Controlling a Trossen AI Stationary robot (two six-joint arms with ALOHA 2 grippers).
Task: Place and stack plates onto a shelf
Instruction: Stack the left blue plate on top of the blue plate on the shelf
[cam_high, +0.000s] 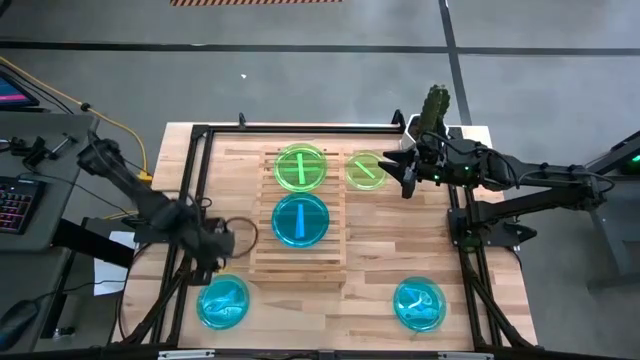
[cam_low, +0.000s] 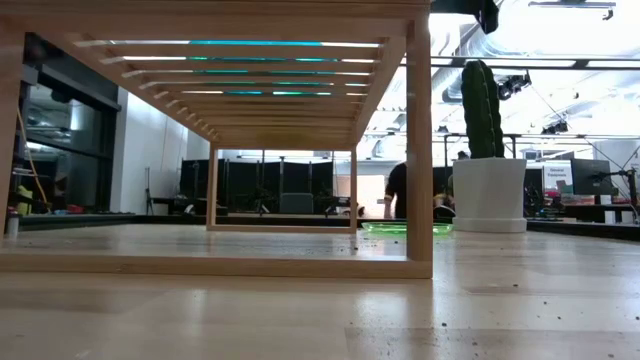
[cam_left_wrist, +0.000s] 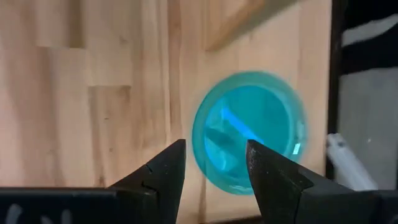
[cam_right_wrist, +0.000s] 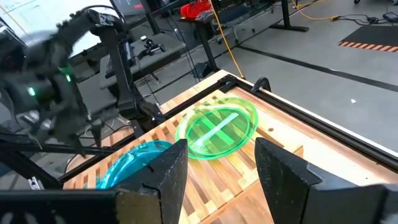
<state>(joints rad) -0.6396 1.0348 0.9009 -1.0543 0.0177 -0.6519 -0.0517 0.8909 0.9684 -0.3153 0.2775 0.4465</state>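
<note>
High view: three plates on the shelf (cam_high: 298, 215) so far, two lime green plates (cam_high: 300, 167) at its far end and a cyan plate (cam_high: 300, 221) just nearer the front edge, side by side and, as far as can be told, the green two already stacked. Off the shelf, three left on the bench (cam_high: 380, 245): a third green plate (cam_high: 366, 170) just beside the shelf's far right corner, a cyan plate at front left (cam_high: 222, 303) beyond the shelf's near left corner, and a cyan plate at front right (cam_high: 419, 304) well apart from the shelf's near right corner.

Left gripper (cam_high: 240, 235) just beside the shelf's left edge, jaws apart and empty; in its wrist view, aimed at the front-left cyan plate. Right gripper (cam_high: 408, 172) just right of the off-shelf green plate, jaws apart, holding nothing.

Judged roughly at the halfway mark by visible plates: three still to be lifted on, and more stacking likely still ahead. Potted cactus (cam_high: 436, 108) beyond the shelf's far right corner, clear of the work.
</note>
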